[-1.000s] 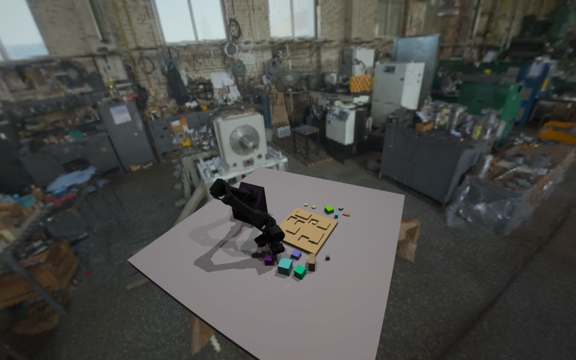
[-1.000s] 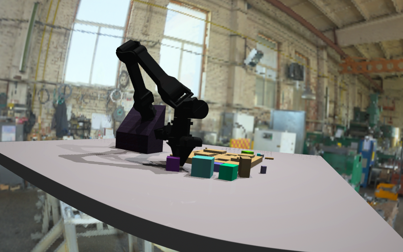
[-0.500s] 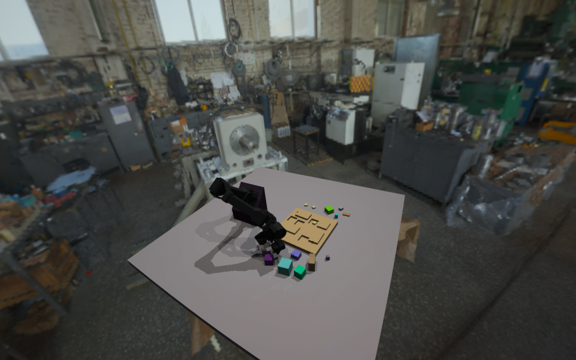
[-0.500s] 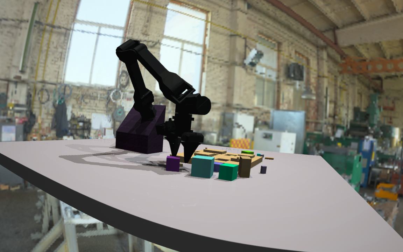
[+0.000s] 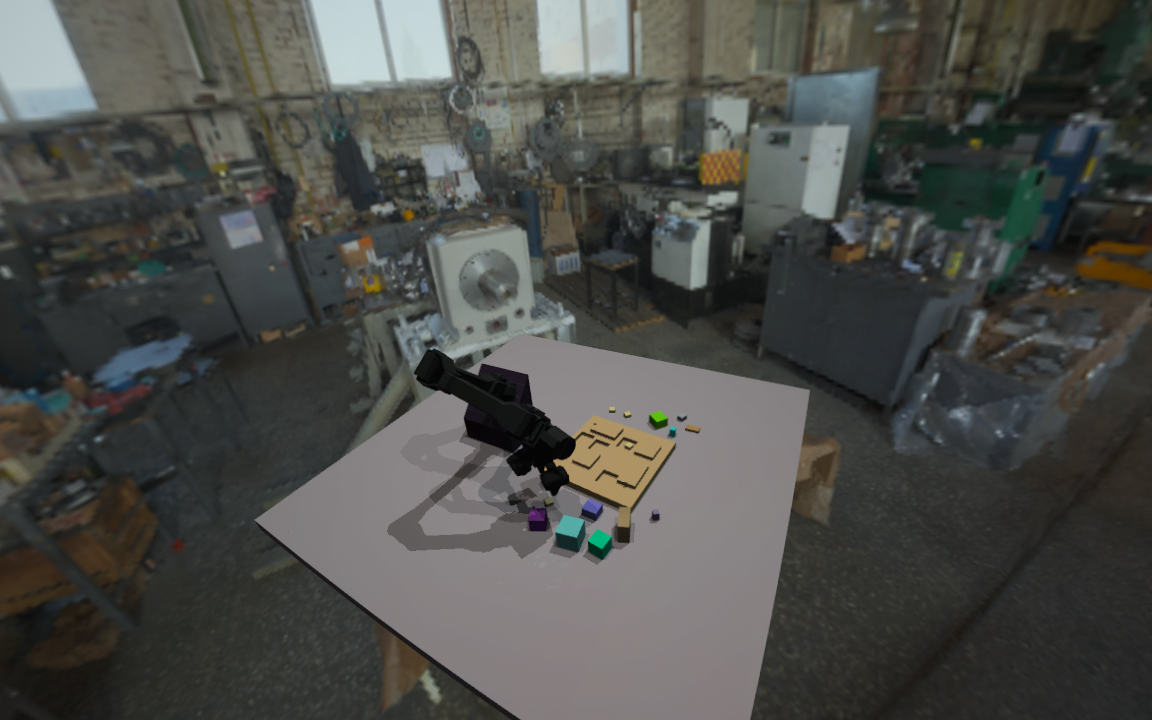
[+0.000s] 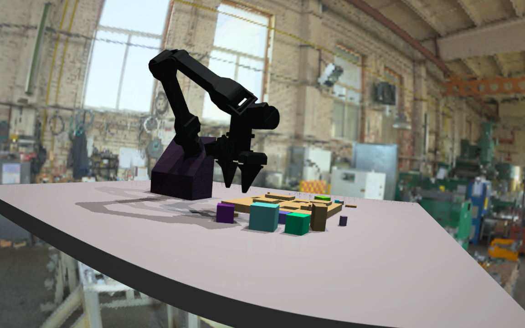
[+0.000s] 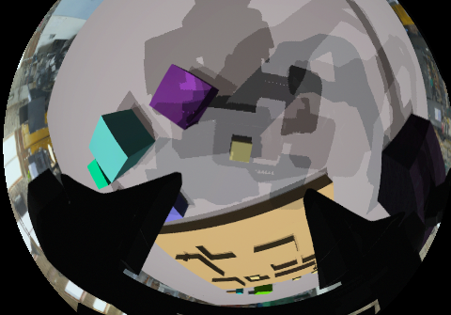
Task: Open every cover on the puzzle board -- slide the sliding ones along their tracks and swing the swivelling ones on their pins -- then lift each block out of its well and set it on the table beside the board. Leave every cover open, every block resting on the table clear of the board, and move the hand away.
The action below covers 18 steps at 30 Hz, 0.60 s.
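My gripper (image 6: 236,189) (image 7: 245,189) is open and empty, raised above the table by the board's near-left edge. A small yellow block (image 5: 549,501) (image 7: 241,150) lies on the table just off the board, below and ahead of the fingers in the wrist view. The tan puzzle board (image 5: 609,488) (image 7: 211,235) has raised strips and covers; how far each cover stands open is too small to tell. A pale yellow patch (image 5: 628,445) (image 7: 255,277) shows in an opening of the board. Two small yellow blocks, one here (image 5: 611,409) and one here (image 5: 627,414), lie beyond the board.
A purple cube (image 5: 537,519) (image 7: 183,96), teal cube (image 5: 570,532), green cube (image 5: 599,543), violet block (image 5: 592,508) and tall brown block (image 5: 623,523) stand on the near side. A lime block (image 5: 658,419), cyan block (image 5: 672,431) and flat orange piece (image 5: 692,428) lie beyond.
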Each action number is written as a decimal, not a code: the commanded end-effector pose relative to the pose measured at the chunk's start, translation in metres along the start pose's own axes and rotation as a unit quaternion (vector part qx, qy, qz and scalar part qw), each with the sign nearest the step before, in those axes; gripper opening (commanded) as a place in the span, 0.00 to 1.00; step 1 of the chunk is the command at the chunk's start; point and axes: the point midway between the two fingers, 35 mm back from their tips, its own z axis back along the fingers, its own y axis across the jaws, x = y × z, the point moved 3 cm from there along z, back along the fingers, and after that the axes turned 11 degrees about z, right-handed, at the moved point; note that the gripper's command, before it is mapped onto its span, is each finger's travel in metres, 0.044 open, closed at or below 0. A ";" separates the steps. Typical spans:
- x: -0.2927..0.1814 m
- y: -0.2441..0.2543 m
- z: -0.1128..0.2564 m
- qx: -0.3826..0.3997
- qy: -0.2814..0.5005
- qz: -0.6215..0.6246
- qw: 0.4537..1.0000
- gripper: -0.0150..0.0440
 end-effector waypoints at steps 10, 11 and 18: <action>-0.019 0.010 0.016 0.008 0.008 0.067 0.998 0.73; -0.024 0.012 0.016 0.008 0.011 0.084 0.996 0.69; -0.060 0.023 0.018 0.009 0.020 0.202 0.979 0.38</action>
